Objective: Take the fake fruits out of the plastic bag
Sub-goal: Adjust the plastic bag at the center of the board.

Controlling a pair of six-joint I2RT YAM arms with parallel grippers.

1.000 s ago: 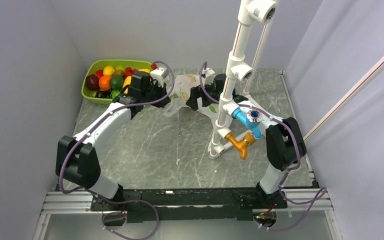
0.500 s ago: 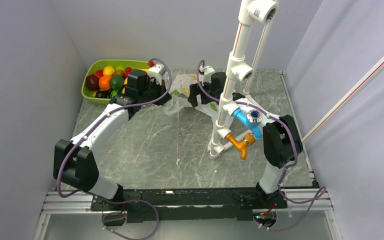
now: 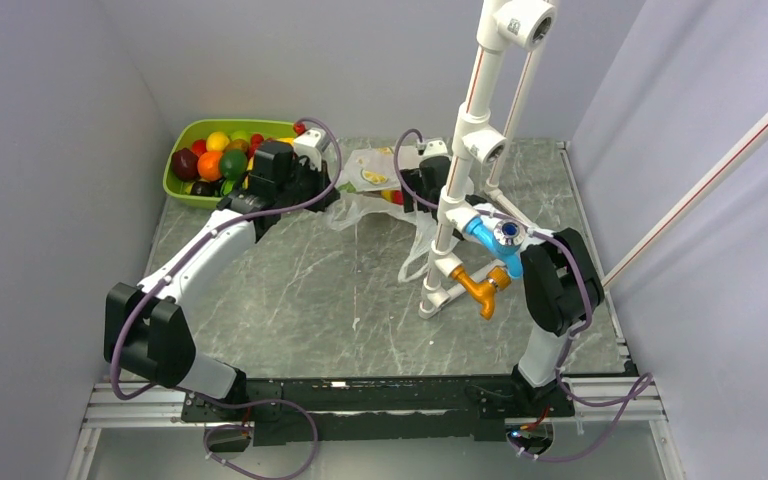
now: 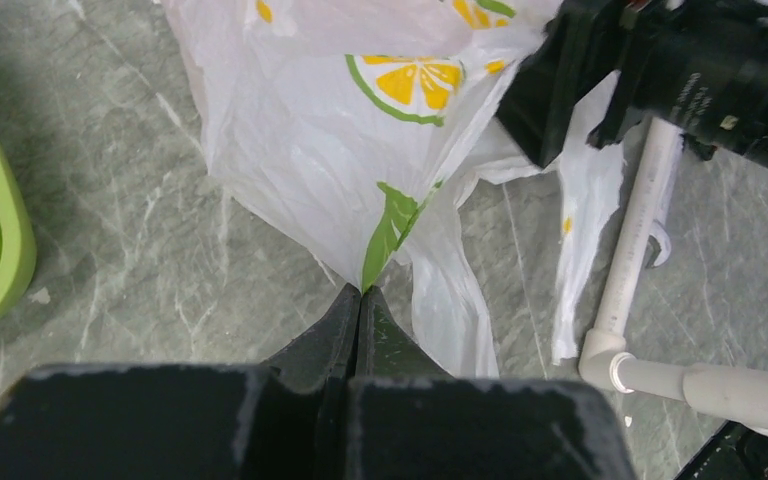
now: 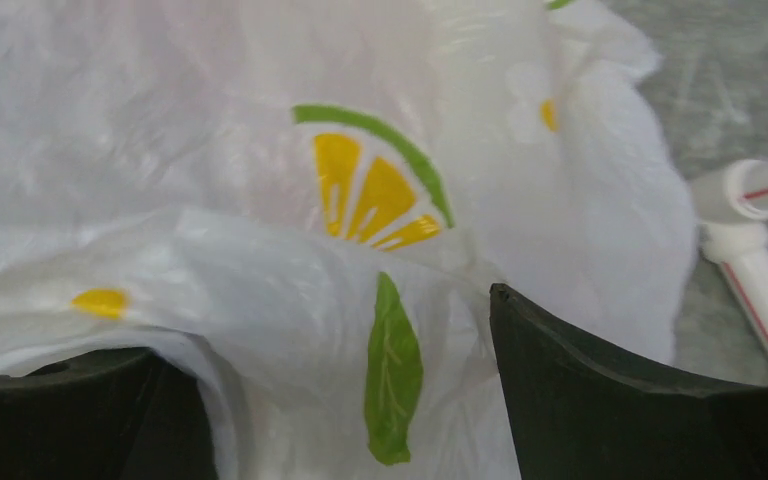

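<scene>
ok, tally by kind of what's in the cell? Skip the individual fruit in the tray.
plastic bag: 1
lime-green tray: 1
white pipe rig: 1
grippers: 2 (left gripper, right gripper)
Total: 5

We see the left gripper [image 4: 360,297] with its fingers pressed flat together, pinching a fold of the plastic bag [image 4: 310,150] right at the tips, where a green leaf print runs into the pinch. The bag fans out ahead of the fingers over the grey marble table [image 4: 110,200]. It is translucent white with a lemon-slice print, and a loose strip trails ahead-right. At far left of the hand is the lime-green tray [image 4: 10,215] rim, and ahead-right the right arm's black housing [image 4: 680,80] sits against the bag's edge, with a white pipe [image 4: 637,230] below it.
</scene>
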